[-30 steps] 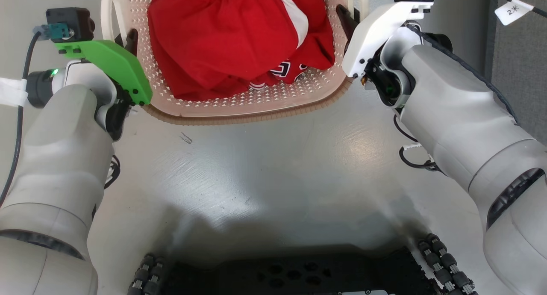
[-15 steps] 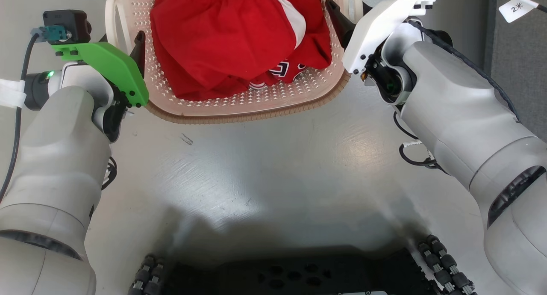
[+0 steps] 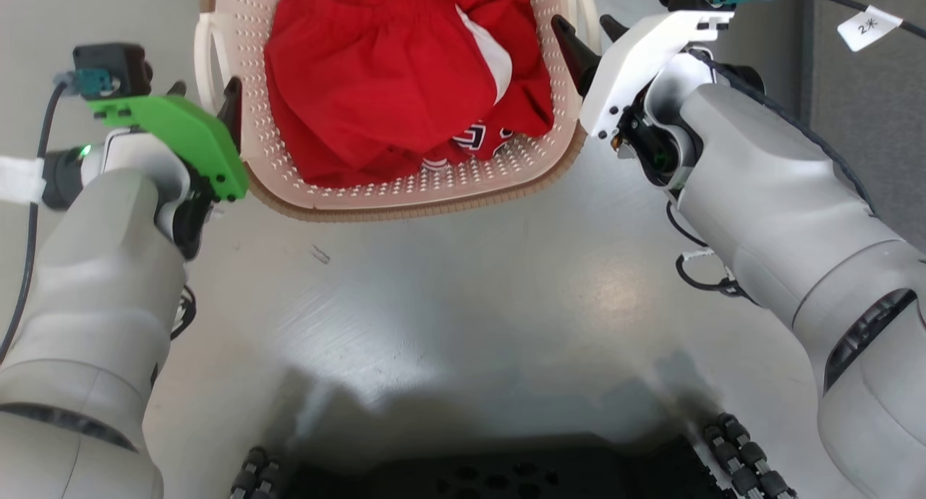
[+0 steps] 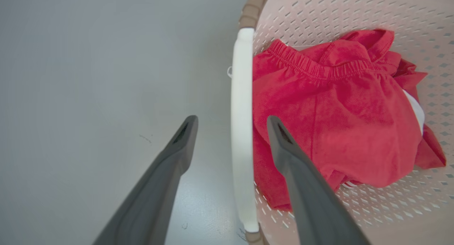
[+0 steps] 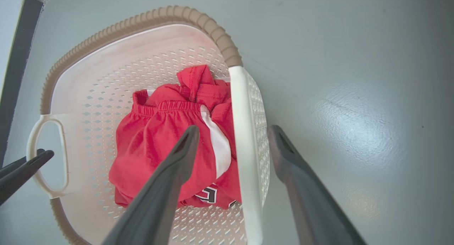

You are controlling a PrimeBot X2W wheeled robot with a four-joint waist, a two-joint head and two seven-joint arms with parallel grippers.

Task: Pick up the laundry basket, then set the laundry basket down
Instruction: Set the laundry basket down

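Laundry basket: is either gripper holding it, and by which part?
Nothing held: left gripper and right gripper open, each straddling a handle of the laundry basket.

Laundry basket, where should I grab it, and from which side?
Take the basket by its two white handles, left handle and right handle, from above. Each is a thin bar along the rim, so open fingers can straddle it, one inside, one outside, as the left gripper and right gripper do now. Opposite holds should keep it level.

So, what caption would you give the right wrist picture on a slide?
Open right gripper straddles a white handle of the laundry basket, one finger above the red clothing, one outside.
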